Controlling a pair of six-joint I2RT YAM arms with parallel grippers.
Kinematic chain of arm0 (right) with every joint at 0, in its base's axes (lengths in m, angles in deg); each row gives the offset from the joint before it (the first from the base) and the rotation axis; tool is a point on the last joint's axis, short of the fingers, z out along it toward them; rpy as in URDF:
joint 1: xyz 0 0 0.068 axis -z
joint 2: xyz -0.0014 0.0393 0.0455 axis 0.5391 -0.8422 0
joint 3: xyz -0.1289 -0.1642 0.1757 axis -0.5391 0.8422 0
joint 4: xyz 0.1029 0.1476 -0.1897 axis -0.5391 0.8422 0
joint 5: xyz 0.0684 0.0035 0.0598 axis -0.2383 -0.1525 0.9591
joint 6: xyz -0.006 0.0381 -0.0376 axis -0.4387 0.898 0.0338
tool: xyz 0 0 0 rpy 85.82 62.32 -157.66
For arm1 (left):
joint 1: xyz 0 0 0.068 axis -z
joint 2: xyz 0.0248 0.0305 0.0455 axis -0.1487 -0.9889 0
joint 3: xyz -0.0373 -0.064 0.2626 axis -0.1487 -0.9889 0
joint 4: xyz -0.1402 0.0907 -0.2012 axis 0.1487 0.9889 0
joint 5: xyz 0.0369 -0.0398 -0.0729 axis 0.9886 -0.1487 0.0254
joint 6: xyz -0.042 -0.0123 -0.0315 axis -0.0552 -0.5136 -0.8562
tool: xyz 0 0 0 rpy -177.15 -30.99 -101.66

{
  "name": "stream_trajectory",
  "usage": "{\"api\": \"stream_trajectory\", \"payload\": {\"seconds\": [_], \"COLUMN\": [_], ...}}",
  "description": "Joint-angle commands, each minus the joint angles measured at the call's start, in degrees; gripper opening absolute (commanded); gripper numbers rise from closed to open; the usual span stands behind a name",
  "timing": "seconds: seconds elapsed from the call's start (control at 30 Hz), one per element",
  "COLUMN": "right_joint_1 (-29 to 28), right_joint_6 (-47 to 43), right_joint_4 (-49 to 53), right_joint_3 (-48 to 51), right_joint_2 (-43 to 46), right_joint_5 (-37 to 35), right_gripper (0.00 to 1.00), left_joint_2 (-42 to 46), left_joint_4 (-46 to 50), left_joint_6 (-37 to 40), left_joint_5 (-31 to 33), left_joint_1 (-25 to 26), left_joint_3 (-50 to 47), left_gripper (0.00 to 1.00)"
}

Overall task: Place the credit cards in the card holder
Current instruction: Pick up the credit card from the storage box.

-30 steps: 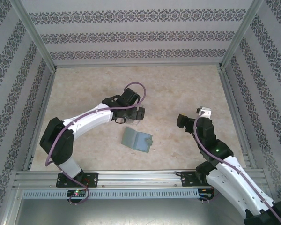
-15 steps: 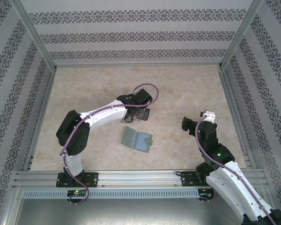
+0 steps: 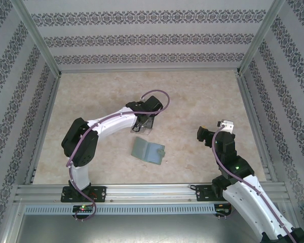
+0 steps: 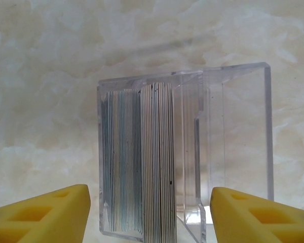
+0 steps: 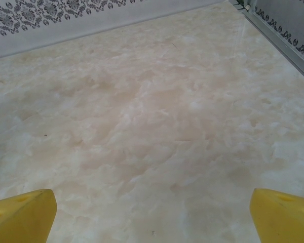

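Clear plastic slotted stand (image 4: 233, 126) sits roughly mid-worktop, slightly left of centre on the marble-patterned worktop (image 3: 192, 96). The small sage-green folding wallet (image 3: 148, 151) lies just in front of it toward the near edge, close but not touching. A stack of thin plastic cards (image 4: 142, 167) stands on edge inside the stand, in the left-hand slots as the left wrist view has it, and the left gripper (image 4: 149, 215) is above the stand with one finger either side of its near end. Right gripper (image 5: 152, 215) is well apart to the right, nearer the right edge, over bare worktop.
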Motion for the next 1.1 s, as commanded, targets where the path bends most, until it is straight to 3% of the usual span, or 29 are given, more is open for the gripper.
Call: {"api": "stream_trajectory", "payload": {"seconds": [0.0,0.23,0.33,0.53,0.7,1.07], "right_joint_1": [0.8,0.9,1.1,1.3,1.5,2.2], "right_joint_6": [0.0,0.6,0.7,1.0,1.3,1.1], "right_joint_4": [0.2,0.3,-0.3,-0.2,0.2,-0.8], "right_joint_3": [0.5,0.6,1.4,1.4,1.3,1.0], "right_joint_2": [0.8,0.7,1.1,0.8,0.8,-1.3], "right_joint_5": [0.7,0.8,0.6,0.3,0.4,2.7], "right_gripper": [0.98,0.98,0.98,0.98,0.98,0.98], "left_joint_2": [-0.2,-1.8,-2.2,-0.6,0.6,-0.5], "left_joint_4": [-1.3,-2.8,-1.7,0.6,1.3,2.0], "left_joint_6": [1.0,2.0,1.9,1.7,3.4,3.7], "left_joint_5": [-0.7,-0.3,0.8,7.9,12.2,11.2], "left_joint_1": [-1.2,-3.0,-3.0,-2.9,-2.9,-2.8], "left_joint_3": [-2.4,-3.5,-2.6,-1.7,-1.6,-0.1], "left_gripper": [0.62,0.56,0.48,0.47,0.38,0.32]}}
